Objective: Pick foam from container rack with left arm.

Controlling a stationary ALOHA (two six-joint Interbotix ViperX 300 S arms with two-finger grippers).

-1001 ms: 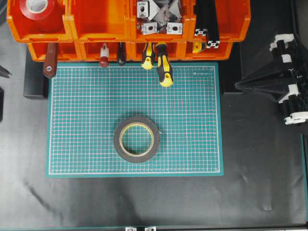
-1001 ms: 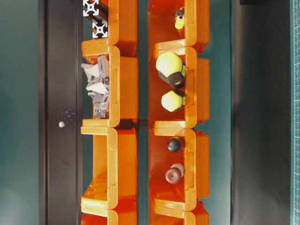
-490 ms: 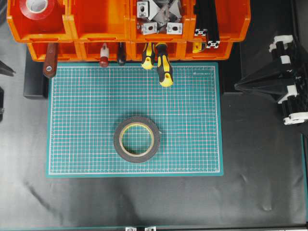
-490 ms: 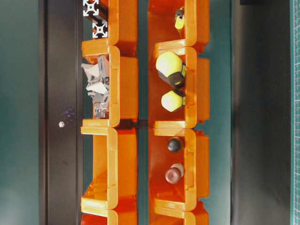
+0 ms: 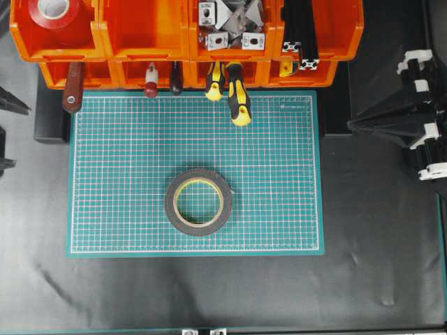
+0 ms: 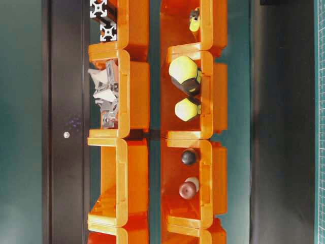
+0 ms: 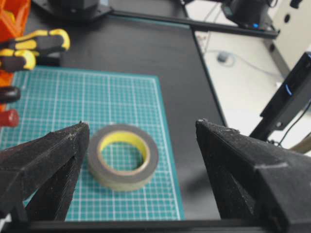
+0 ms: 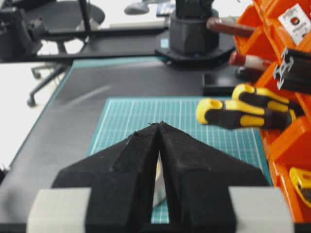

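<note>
The foam (image 5: 199,202) lies flat on the green mat (image 5: 126,174), centre frame, below the container rack (image 5: 140,42). The left gripper (image 7: 141,141) gapes wide, empty; the right gripper (image 8: 159,127) is pressed closed.

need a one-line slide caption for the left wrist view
Left gripper open, jaws framing the foam tape roll lying flat on the green cutting mat.

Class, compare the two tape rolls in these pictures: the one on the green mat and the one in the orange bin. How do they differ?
The foam roll is black outside with a yellow liner; the red roll has a white core. The foam roll lies on the cutting mat; the red roll sits in the rack's back-left bin. Both are rings lying flat.
</note>
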